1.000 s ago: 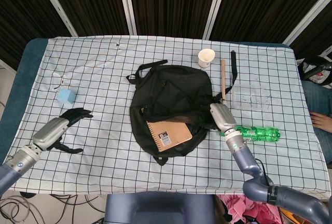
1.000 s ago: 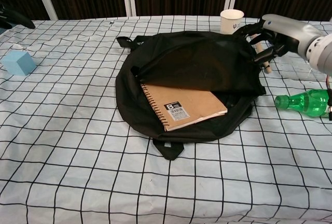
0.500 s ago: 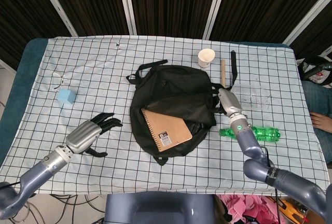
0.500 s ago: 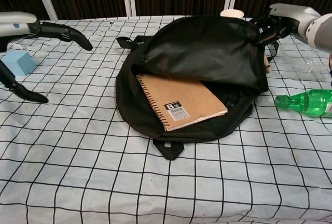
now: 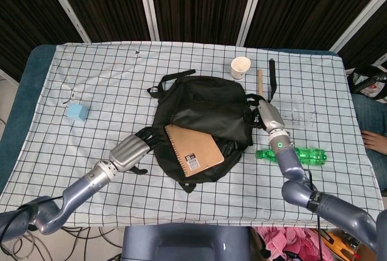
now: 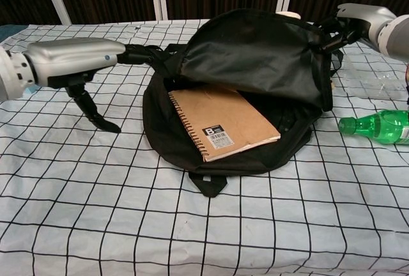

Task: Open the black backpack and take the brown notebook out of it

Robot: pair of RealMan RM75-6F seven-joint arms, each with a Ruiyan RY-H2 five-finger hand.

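The black backpack (image 5: pixel 202 107) lies in the middle of the table, its mouth facing me. My right hand (image 5: pixel 266 116) grips the top flap (image 6: pixel 255 52) at its right side and holds it raised. Under the flap the brown spiral notebook (image 5: pixel 193 149) lies in the opening, its near half showing (image 6: pixel 223 122). My left hand (image 5: pixel 134 150) is at the bag's left edge. It holds nothing: its fingers (image 6: pixel 146 53) stretch toward the bag's rim and its thumb hangs down toward the cloth. The far part of the notebook is hidden by the flap.
A paper cup (image 5: pixel 240 67), a wooden stick (image 5: pixel 260 89) and a clear plastic container (image 5: pixel 296 113) lie behind and right of the bag. A green bottle (image 5: pixel 296 154) lies on its side at the right. A blue cube (image 5: pixel 77 112) and a white cable (image 5: pixel 68 90) are far left.
My left hand has swept right across the table to the backpack's left edge. My right hand has lifted the flap higher, uncovering more of the notebook.
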